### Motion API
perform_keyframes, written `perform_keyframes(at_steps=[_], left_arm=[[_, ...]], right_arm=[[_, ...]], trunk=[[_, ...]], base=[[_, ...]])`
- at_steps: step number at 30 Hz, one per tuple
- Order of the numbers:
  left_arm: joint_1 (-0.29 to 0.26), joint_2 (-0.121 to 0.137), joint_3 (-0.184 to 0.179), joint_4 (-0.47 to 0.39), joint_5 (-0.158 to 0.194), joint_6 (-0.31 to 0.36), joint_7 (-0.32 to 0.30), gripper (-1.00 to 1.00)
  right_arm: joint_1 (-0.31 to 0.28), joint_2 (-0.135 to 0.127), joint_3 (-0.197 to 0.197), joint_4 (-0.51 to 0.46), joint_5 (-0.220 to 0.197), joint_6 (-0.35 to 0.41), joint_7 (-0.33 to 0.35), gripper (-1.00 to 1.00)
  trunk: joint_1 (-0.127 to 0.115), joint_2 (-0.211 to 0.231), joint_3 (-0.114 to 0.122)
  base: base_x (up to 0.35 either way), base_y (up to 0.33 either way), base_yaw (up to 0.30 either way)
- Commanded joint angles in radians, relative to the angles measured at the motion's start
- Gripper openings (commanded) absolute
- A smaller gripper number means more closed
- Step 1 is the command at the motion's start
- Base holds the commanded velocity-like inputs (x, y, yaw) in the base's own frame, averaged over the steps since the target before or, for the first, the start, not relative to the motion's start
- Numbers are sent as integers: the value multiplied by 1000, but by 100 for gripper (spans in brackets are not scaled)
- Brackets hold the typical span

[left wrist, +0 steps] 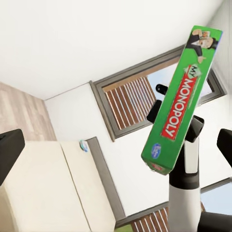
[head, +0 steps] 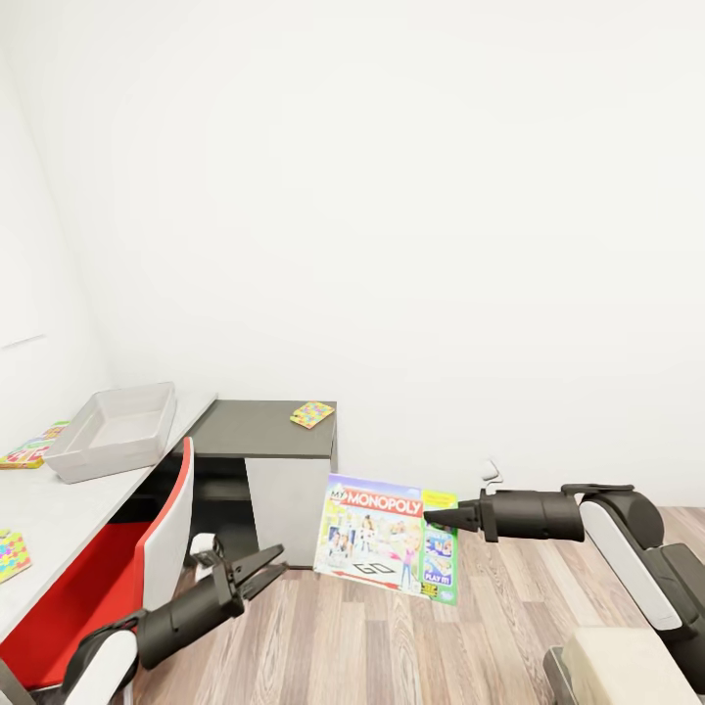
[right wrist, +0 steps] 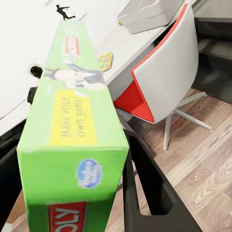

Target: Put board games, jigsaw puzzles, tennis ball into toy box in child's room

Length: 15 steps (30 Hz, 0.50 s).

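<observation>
My right gripper (head: 441,517) is shut on the edge of a Monopoly board game (head: 387,534), holding it upright above the wood floor. Its green side (right wrist: 72,145) sits between dark fingers (right wrist: 145,188). The left wrist view catches the same box (left wrist: 181,96) edge-on. My left gripper (head: 250,573) hangs open and empty, low beside the chair. The grey toy box (head: 117,431) stands on the pale table (head: 59,509). One jigsaw puzzle (head: 311,414) lies on the dark desk end, another (head: 12,553) near the table's front. The tennis ball is out of view.
A red and white chair (head: 147,558) is pushed under the table, close to my left arm. A flat colourful item (head: 29,450) lies behind the toy box. The beige bed (left wrist: 48,188) shows in the left wrist view. Open wood floor (head: 470,627) lies ahead.
</observation>
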Motion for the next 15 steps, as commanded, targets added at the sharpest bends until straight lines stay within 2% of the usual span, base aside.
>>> perform_keyframes(at_steps=[1, 8, 15], left_arm=[[-3, 0, -2, -3, 6, 5, 0, 100], [-12, -5, -8, -19, 6, 5, -1, 100], [-21, -8, -11, -23, 6, 6, 0, 100]], right_arm=[[-1, 0, 2, 0, 1, 3, 3, -100], [-1, 1, 40, 0, 1, 3, 3, -100], [-2, 3, 58, -1, 1, 3, 3, -100]], trunk=[[0, -1, 0], [0, -1, 0], [0, -1, 0]], base=[[0, 0, 0], [0, 0, 0], [0, 0, 0]])
